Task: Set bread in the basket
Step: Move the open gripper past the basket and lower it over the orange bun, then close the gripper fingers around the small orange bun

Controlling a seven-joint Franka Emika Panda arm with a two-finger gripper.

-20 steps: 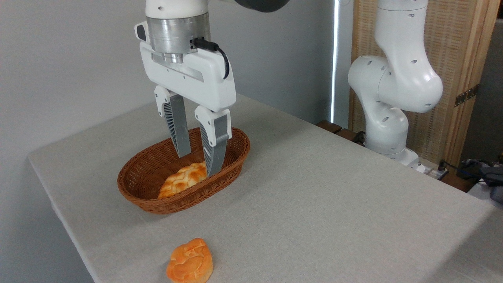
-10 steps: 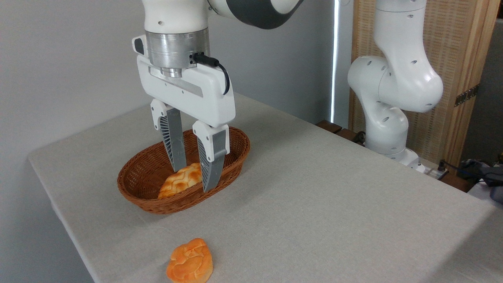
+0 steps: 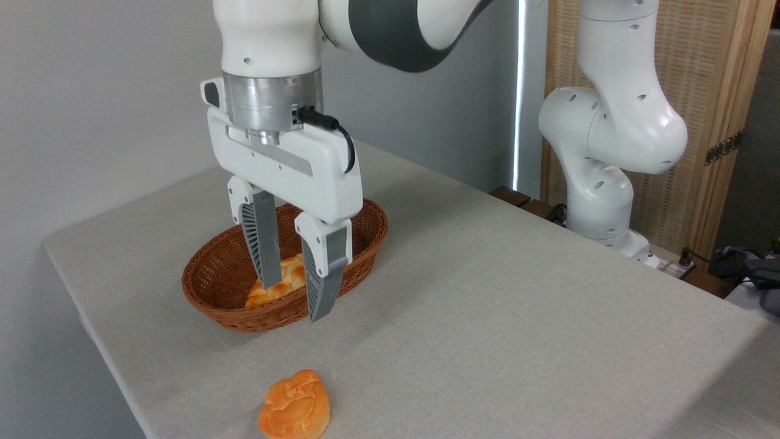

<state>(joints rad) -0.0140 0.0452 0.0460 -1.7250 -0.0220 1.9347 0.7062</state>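
Observation:
The bread (image 3: pixel 295 405), a small deep-orange bun with a creased glossy top, lies on the table near the front edge. The brown wicker basket (image 3: pixel 213 286) sits behind it, and a paler golden braided loaf (image 3: pixel 285 281) rests inside. My gripper (image 3: pixel 295 302) hangs over the basket's near rim, open, with nothing between its grey ribbed fingers (image 3: pixel 321 286). It is well above and behind the bun. The fingers hide part of the loaf.
The grey cloth-covered table (image 3: pixel 487 317) ends close to the bun at the front and left. My arm's white base (image 3: pixel 609 158) stands at the back right, with a wooden screen (image 3: pixel 719 91) behind it and cables (image 3: pixel 743 265) at the far right.
The gripper has come down and moved toward the front left, from over the basket's middle to its near rim. It stays open. The bun and loaf have not moved.

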